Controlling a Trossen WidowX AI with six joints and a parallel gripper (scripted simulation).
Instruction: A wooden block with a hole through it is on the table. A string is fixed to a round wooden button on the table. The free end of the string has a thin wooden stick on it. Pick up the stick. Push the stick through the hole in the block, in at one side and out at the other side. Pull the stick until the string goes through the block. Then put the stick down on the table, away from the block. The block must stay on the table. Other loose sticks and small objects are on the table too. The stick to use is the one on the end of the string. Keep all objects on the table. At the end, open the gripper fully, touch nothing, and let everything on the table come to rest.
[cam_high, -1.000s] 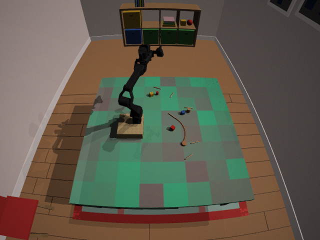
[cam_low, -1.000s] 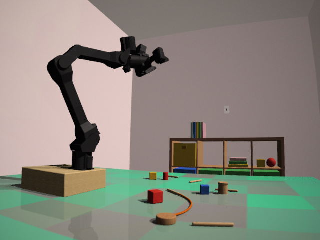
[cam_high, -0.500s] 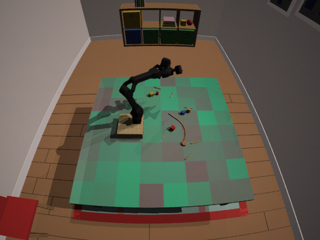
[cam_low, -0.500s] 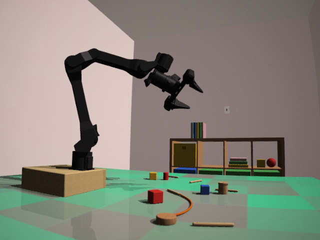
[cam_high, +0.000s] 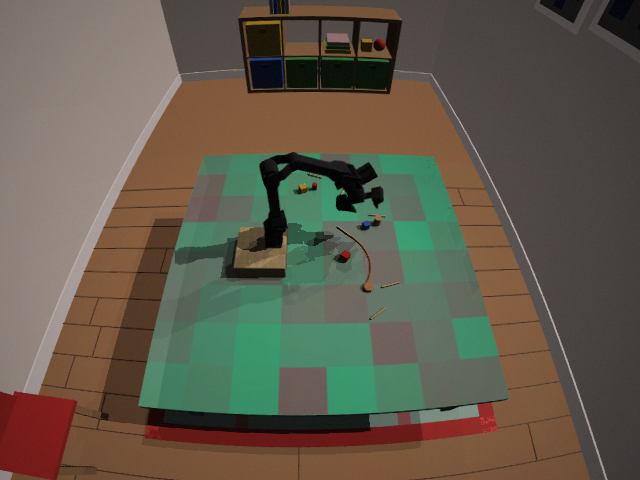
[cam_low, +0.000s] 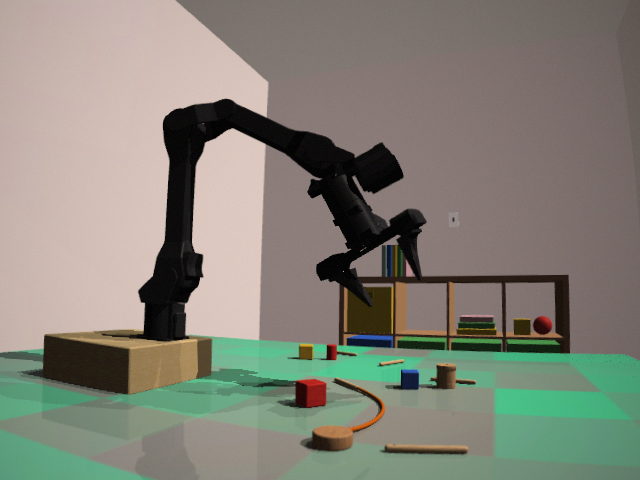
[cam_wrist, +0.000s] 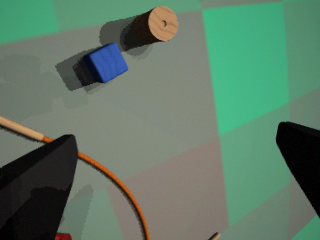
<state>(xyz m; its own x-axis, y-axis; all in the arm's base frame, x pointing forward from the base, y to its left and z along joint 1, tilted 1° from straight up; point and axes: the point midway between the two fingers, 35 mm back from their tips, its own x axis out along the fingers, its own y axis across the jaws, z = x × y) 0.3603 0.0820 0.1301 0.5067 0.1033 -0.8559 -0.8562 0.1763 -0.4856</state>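
Note:
My gripper (cam_high: 367, 208) (cam_low: 395, 291) (cam_wrist: 179, 138) is wide open and empty, high above the table. The thin pale stick (cam_high: 343, 231) (cam_low: 346, 383) (cam_wrist: 20, 128) lies flat, just above the left finger in the wrist view. The orange string (cam_high: 369, 260) (cam_low: 382, 410) (cam_wrist: 122, 185) curves from it to the round wooden button (cam_high: 368, 286) (cam_low: 332, 438). The round wooden block (cam_high: 377, 220) (cam_low: 446, 376) (cam_wrist: 170, 25) stands beside a blue cube; the wrist view shows a small dark spot on its top. No side hole can be made out.
Blue cube (cam_high: 366, 225) (cam_low: 409, 379) (cam_wrist: 107, 63) stands near the block. A loose stick (cam_high: 382, 215) (cam_low: 465, 381) lies behind the block. Red cube (cam_high: 345, 256) (cam_low: 310, 393) is inside the string's curve. Another stick (cam_high: 390, 284) (cam_low: 426, 448) is beside the button. Yellow cube (cam_high: 302, 188) (cam_low: 306, 351) and red cylinder (cam_high: 314, 186) (cam_low: 331, 351) stand farther back.

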